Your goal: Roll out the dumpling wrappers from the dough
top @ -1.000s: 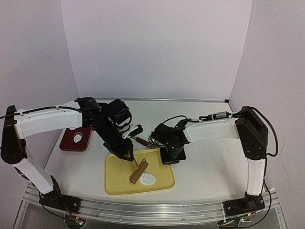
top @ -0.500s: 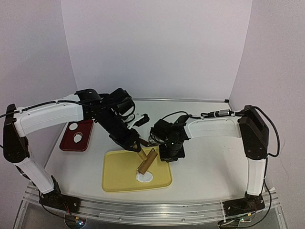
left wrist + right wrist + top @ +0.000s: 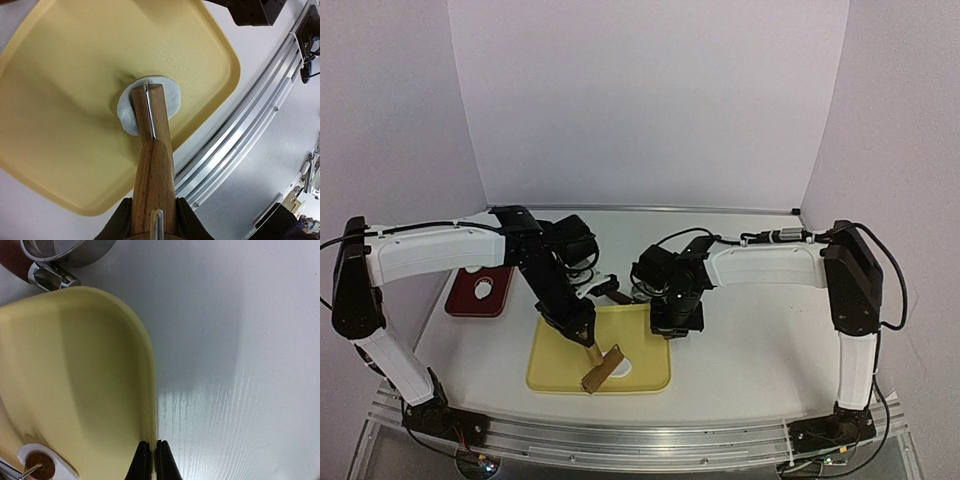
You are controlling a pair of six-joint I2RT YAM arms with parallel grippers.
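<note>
Left gripper (image 3: 153,220) clamps the roller (image 3: 150,150), head on the wrapper (image 3: 172,95); right gripper (image 3: 150,460), shut, pins the right tray (image 3: 75,365) rim. Even, centred strokes should keep it round.

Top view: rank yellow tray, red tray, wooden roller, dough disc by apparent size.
1. yellow tray
2. red tray
3. wooden roller and dough disc: unranked. They look similar, and the roller covers part of the disc.

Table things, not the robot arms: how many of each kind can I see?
Trays: 2, the yellow tray and the red tray
White dough pieces in view: 3, one on the yellow tray and two on the red tray
Rollers: 1, the wooden roller
Cutters: 1, the metal ring cutter
Total: 7
</note>
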